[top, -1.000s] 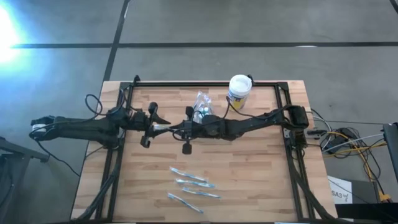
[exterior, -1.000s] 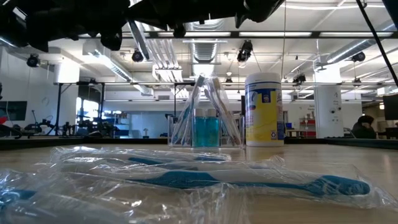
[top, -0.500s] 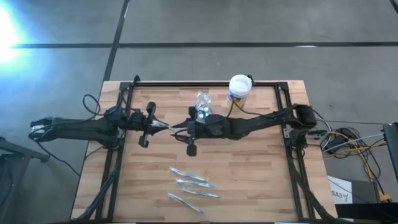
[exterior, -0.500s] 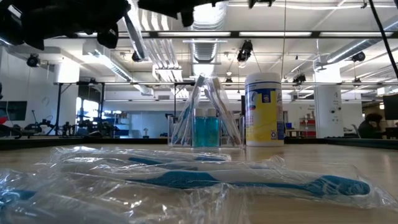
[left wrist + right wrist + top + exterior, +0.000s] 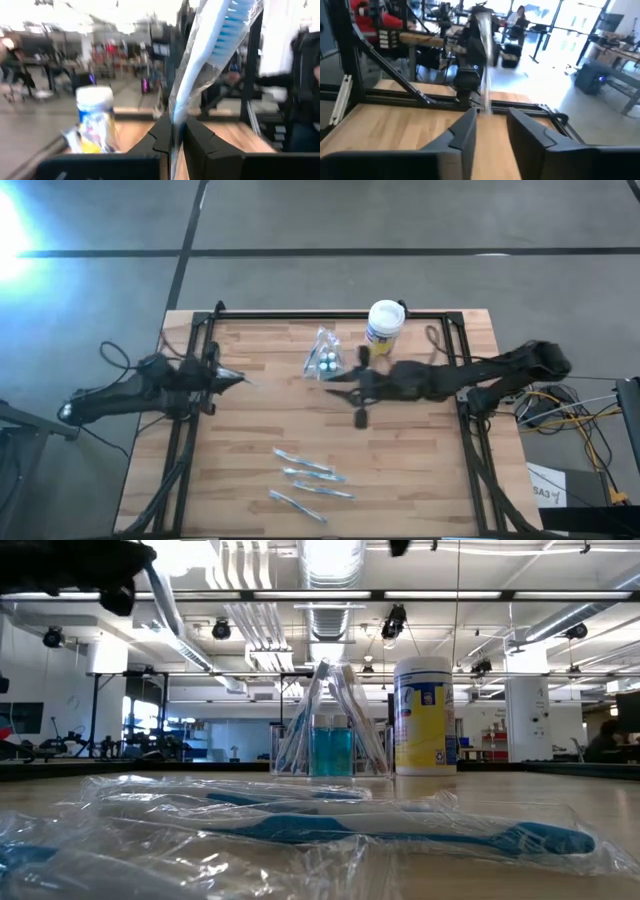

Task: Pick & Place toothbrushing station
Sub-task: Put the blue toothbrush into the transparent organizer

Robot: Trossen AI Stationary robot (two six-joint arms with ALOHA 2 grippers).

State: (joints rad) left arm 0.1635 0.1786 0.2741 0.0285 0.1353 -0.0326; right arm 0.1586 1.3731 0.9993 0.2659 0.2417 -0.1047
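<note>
Left gripper (image 5: 238, 379) hangs over the tabletop's (image 5: 400, 470) left side, jaws clamped on a wrapped toothbrush (image 5: 210, 60), which juts up past the fingers (image 5: 200, 145) in the left wrist view; four more wrapped toothbrushes (image 5: 305, 482) lie near the front edge, middle of the tabletop; the station (image 5: 325, 355), a clear holder with blue inside, stands toward the back, at centre, untouched; right gripper (image 5: 333, 376) sits just beside it, on its front right, jaws parted with nothing between them; the canister (image 5: 384, 326), white lid, yellow label, stands at the back, just right of the station.
</note>
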